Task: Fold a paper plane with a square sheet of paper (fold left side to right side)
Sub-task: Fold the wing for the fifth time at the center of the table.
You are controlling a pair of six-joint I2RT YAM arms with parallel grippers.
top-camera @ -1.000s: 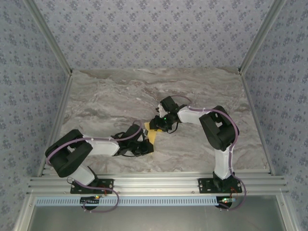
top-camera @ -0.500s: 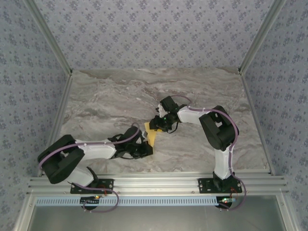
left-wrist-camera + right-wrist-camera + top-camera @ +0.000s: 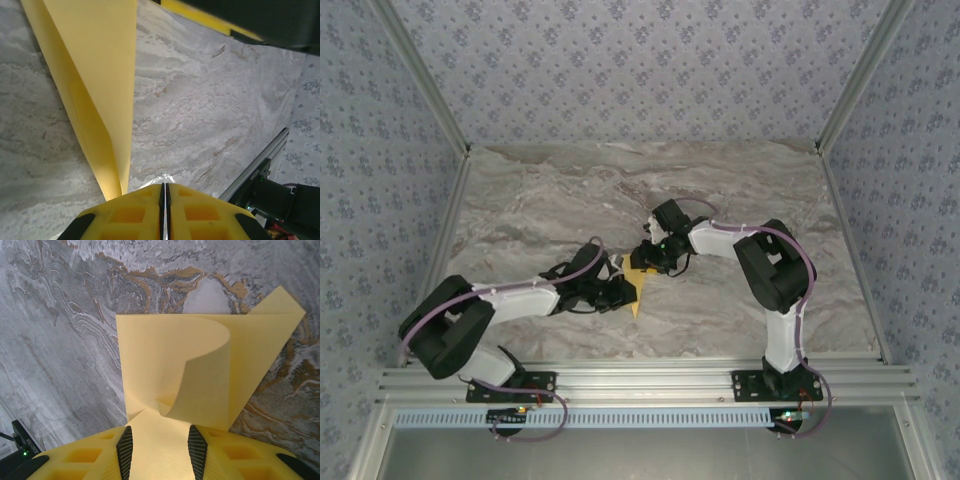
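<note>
Raised above the fold, left gripper [image 3: 165,187] nearly closed; right gripper [image 3: 161,440], jaws apart, pins the square sheet of paper [image 3: 150,355]; curled flap could spring back crooked.

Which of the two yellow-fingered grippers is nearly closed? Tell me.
The left gripper: its yellow fingers nearly meet. The right gripper has them apart, the thin yellow square sheet of paper lying between.
</note>
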